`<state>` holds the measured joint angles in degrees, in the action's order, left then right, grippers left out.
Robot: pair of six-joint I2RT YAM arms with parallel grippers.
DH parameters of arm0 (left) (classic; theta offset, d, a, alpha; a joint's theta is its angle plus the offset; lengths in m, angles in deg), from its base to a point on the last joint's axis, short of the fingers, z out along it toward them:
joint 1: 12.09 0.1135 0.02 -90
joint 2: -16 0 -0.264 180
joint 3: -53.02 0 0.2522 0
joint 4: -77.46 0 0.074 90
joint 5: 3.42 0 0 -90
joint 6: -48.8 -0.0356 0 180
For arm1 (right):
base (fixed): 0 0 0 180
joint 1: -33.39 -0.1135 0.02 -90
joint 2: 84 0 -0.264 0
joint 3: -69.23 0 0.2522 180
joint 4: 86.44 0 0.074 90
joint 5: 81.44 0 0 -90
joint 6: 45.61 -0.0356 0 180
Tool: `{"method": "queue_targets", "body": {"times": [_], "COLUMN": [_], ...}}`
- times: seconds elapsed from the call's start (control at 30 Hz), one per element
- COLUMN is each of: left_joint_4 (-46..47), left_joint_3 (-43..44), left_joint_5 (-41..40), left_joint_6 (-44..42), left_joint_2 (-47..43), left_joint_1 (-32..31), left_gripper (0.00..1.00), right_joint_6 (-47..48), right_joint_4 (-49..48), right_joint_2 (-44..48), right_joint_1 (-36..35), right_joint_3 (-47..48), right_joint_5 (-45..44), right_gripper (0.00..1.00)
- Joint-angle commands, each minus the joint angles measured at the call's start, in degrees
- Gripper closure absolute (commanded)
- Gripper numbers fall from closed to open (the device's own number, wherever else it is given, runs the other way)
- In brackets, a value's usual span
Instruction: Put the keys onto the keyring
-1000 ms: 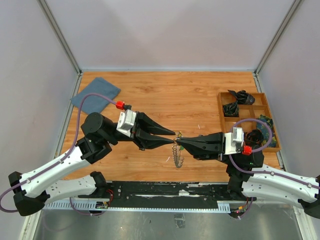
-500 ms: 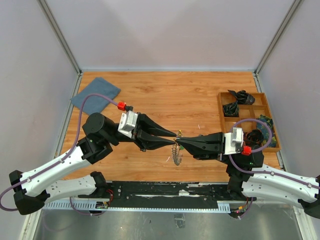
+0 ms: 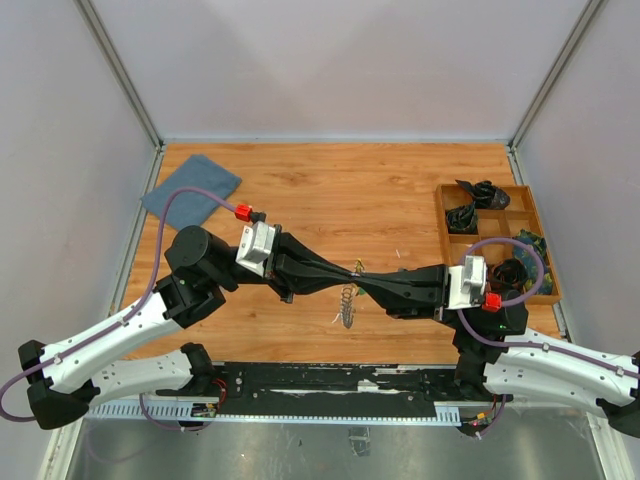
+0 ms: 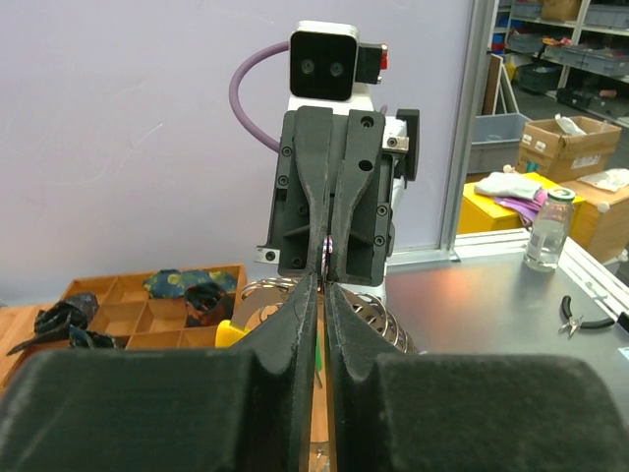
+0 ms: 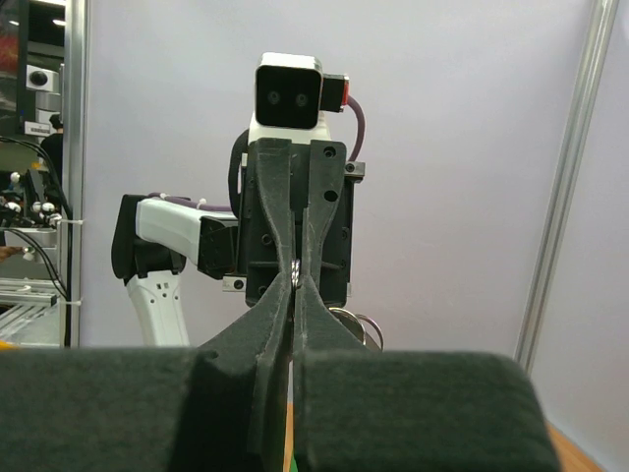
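Reaching in from the near-left corner, the left arm [image 3: 120, 335] folds at its elbow near a blue cloth [image 3: 190, 190] and holds its wrist level above the worktop [image 3: 330, 190], with the left fingers [image 3: 318, 270] pointing right toward the middle. They are drawn together to a thin slit, tip to tip with the right fingers [image 3: 400, 285]. The keyring [image 3: 346, 305] hangs just below that meeting point, clear of the wood, its string of silver coils dangling. From the right the right arm [image 3: 560, 365] mirrors the pose, its forearm coming off the near-right corner and its wrist level, just in front of a wooden tray [image 3: 437, 215] holding dark bundles. The right fingers are clenched tight, and the ring hangs at their tips. The overhead view gives both poses but only a blur where the tips join. The left wrist view shows more: silver coils of the ring bulging out below the right fingers, and a yellow tag [image 4: 228, 334] to their left. The right wrist view alone shows a sliver of bright metal nipped between the left fingers, seemingly the ring's wire, though it is too small to be sure.
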<state>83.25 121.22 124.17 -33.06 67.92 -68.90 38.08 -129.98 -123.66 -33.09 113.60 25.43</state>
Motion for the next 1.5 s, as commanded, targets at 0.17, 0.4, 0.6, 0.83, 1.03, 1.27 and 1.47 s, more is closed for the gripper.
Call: {"method": "queue_targets", "body": {"times": [0.17, 0.4, 0.6, 0.83, 1.03, 1.27, 1.47], "left_joint_4": [1.6, -7.7, -12.7, -23.5, -35.0, -42.8, -43.6], "left_joint_3": [1.7, 3.9, 5.4, 10.1, 15.8, 20.0, 20.2], "left_joint_5": [-0.1, -3.8, -5.8, -7.8, -9.3, -10.3, -10.2], "left_joint_6": [0.5, -3.1, -5.1, -10.2, -15.6, -19.7, -20.4], "left_joint_2": [-0.2, -1.2, -1.2, 0.9, 3.7, 6.5, 6.6], "left_joint_1": [-0.4, -0.5, -0.4, -0.5, -0.5, -0.6, -0.7], "left_gripper": [1.00, 0.99, 1.00, 1.00, 0.99, 1.00, 0.99], "right_joint_6": [2.9, 9.5, 15.0, 20.7, 20.8, 18.5, 18.6], "right_joint_4": [2.2, 16.4, 30.6, 61.6, 78.9, 83.1, 79.0], "right_joint_2": [1.3, 6.3, 10.4, 7.9, 2.8, -1.3, -1.9], "right_joint_1": [0.7, 0.6, 0.7, 0.6, 0.6, 0.6, 0.6], "right_joint_3": [1.8, 4.2, 7.4, 21.4, 31.0, 34.3, 32.6], "right_joint_5": [-1.2, -2.3, -2.7, -6.2, -9.2, -6.4, -7.8], "right_gripper": [0.96, 0.82, 0.72, 0.63, 0.61, 0.61, 0.62]}}
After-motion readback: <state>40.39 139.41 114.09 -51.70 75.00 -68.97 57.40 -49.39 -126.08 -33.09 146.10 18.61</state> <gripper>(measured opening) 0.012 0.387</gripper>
